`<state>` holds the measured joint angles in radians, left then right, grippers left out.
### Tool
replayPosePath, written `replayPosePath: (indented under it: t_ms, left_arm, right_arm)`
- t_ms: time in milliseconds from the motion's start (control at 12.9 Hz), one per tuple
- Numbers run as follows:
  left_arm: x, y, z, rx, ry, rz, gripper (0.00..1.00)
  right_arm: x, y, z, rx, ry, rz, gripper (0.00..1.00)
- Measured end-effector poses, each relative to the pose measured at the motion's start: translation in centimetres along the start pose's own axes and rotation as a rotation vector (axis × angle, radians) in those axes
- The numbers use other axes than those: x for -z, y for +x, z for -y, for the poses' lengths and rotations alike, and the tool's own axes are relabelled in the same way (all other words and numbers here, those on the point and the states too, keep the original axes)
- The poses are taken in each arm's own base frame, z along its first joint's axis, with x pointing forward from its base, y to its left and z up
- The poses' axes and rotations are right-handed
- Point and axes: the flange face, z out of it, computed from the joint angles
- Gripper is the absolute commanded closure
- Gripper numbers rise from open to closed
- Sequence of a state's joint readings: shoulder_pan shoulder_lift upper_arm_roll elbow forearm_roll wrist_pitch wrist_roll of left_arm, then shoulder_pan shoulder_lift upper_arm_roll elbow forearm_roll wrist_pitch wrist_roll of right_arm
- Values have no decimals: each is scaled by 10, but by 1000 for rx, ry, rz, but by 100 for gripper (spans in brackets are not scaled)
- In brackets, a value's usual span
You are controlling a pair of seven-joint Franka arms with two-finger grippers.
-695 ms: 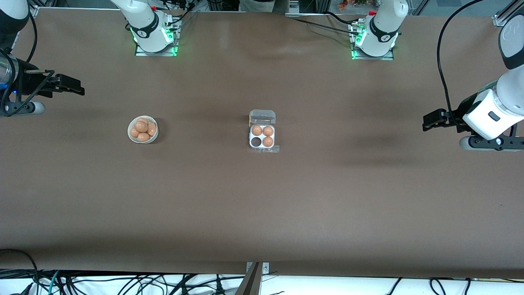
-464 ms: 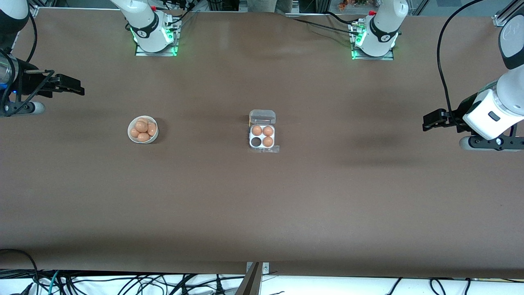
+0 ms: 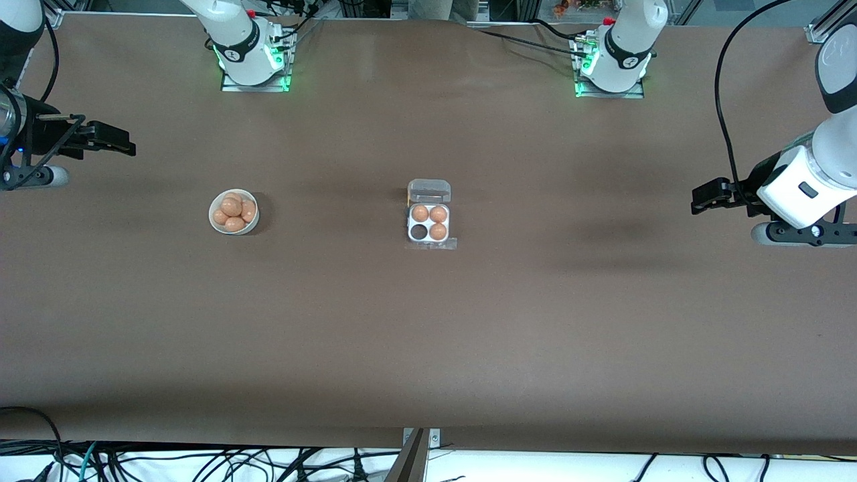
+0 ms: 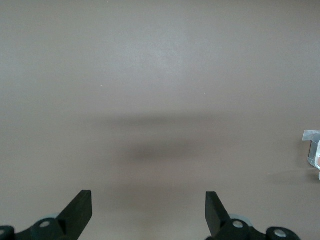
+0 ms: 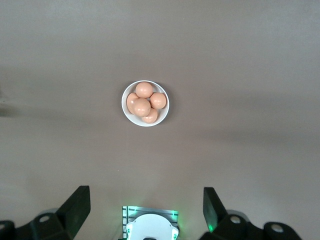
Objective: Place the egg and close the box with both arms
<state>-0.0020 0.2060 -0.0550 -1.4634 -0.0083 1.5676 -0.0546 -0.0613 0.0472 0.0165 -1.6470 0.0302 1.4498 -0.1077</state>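
The box sits mid-table, its clear lid hinged open. Three orange-brown eggs fill its cells; the cell nearer the front camera toward the right arm's end is empty. A white bowl holds several eggs toward the right arm's end; it also shows in the right wrist view. My right gripper is open and empty, in the air at the right arm's end. My left gripper is open and empty at the left arm's end; the box's edge shows in its wrist view.
The brown table stretches wide around the box and bowl. The two arm bases glow green at the table's edge farthest from the front camera. Cables hang off the edge nearest it.
My right gripper has drifted slightly toward its end of the table. The left arm, box and bowl have not moved.
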Motion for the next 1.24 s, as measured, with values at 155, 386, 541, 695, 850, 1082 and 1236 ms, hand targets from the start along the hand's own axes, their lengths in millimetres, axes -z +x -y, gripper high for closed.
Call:
replayPosePath:
  t_ms: [155,386,541,695,850,1082,1236]
  left_arm:
    - [0,0,0,0,0,0,0]
    - [0,0,1,1,0,0,0]
    - [0,0,1,1,0,-1,0]
    - [1,0,1,2,0,-2,0]
    - [1,0,1,2,0,-2,0]
    - [1,0,1,2,0,-3,0]
    - [1,0,1,2,0,-3,0]
  right_arm:
    - [-7,0,1,1,13,7,0]
    - [-50,0,6,6,12,-26,0]
    - [-88,2,15,17,5,-42,0]
    - [-122,7,17,17,0,-67,0]
    - [-156,9,15,12,-3,-92,0]
    - [-198,18,13,11,-5,-105,0]
    - [-222,29,16,17,-6,-111,0]
